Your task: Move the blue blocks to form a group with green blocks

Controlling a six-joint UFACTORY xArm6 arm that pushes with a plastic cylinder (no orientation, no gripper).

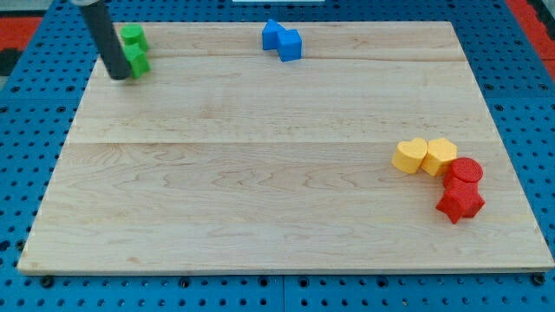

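Observation:
Two green blocks (133, 48) sit touching each other at the view's top left corner of the wooden board (260, 173). Two blue blocks (282, 40) sit together at the view's top centre, near the top edge; their shapes are hard to make out. My tip (120, 76) rests on the board just left of and against the lower green block. The rod rises up and to the left out of the picture. The blue blocks lie far to the right of my tip.
Two yellow blocks (423, 156), one heart-shaped, sit at the view's right. Two red blocks (460, 186), a round one above a star-like one, touch them just below right. A blue pegboard (26, 130) surrounds the board.

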